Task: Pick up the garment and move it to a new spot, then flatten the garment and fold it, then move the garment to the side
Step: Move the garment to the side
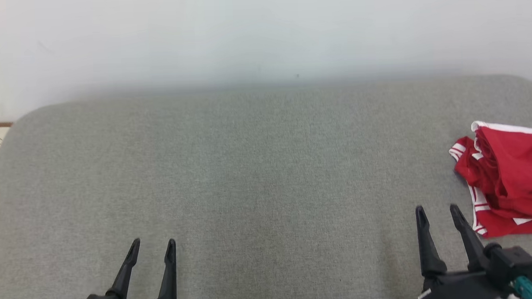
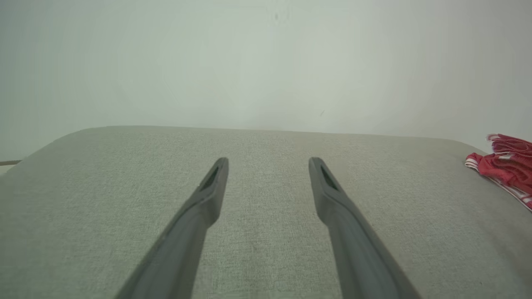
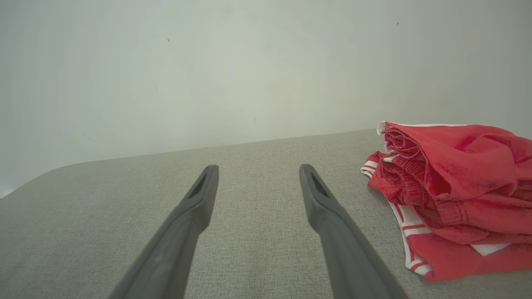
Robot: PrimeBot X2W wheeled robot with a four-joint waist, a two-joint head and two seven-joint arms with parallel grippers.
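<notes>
The red garment (image 1: 506, 176) is lying bunched at the right of the bench (image 1: 249, 168), maybe shorts. The left claw (image 1: 153, 244) and right claw (image 1: 438, 210) are hanging apart, empty. The right one isn't grabbing any fold.

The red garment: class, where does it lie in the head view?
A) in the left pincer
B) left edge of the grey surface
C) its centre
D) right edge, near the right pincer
D: the red garment lies at the right edge of the grey surface, beside the open right pincer.
</notes>
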